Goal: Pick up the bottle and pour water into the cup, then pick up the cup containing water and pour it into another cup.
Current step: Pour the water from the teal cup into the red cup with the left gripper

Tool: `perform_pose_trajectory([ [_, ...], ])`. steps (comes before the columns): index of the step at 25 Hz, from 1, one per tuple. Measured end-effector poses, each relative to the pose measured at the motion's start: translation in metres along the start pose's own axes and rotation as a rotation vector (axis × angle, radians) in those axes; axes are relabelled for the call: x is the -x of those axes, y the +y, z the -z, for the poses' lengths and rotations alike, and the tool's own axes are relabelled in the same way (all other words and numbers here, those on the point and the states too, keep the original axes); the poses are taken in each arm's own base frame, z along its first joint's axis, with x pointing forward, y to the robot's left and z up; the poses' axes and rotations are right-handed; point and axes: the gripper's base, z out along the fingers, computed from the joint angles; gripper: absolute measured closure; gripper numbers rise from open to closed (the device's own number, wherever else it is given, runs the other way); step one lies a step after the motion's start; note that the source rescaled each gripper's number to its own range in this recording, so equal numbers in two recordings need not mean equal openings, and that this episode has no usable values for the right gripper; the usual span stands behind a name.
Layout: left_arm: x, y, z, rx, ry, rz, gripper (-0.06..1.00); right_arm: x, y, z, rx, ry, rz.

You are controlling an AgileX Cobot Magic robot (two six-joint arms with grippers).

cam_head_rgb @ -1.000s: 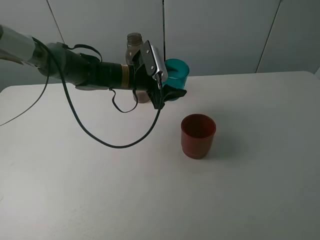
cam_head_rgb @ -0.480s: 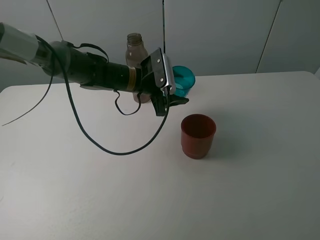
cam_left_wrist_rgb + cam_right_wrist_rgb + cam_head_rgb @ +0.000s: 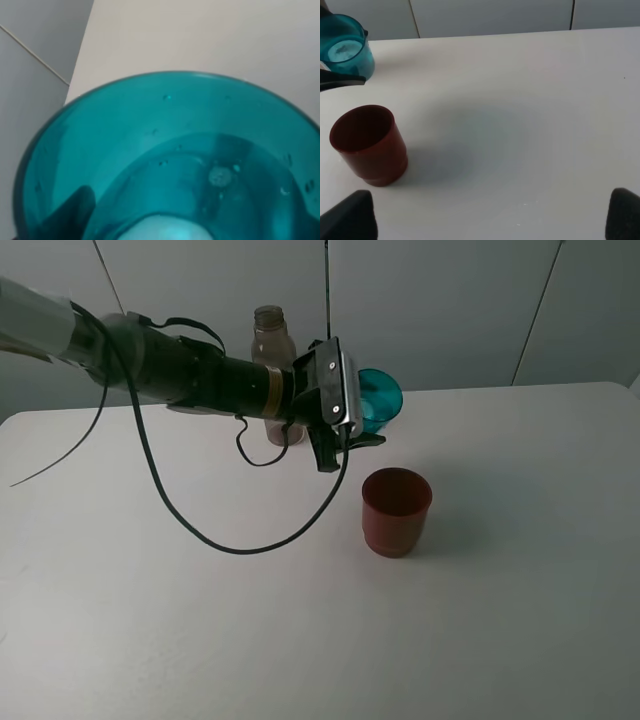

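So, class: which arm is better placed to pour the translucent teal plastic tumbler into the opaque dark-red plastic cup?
Left. The left gripper holds the teal tumbler, water inside, raised just behind the dark-red cup. The right gripper is open and holds nothing.

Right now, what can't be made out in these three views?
- Left gripper fingers: exterior high view, camera housing covers most of them; left wrist view is filled by the teal cup.
- Bottle lower half: exterior high view, behind the left arm.
- Right gripper: right wrist view, only blurred fingertips cut off at the frame corners.
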Motion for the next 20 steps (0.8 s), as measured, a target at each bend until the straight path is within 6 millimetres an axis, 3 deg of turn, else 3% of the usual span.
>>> perform_pose_trajectory([
  [6,0.008,0.004,0.004,0.015,0.026,-0.091,0.92,0.0,0.0,0.0,0.0,0.0,0.0],
  [20,0.019,-0.009,-0.008,-0.02,0.059,-0.225,0.92,0.0,0.0,0.0,0.0,0.0,0.0],
])
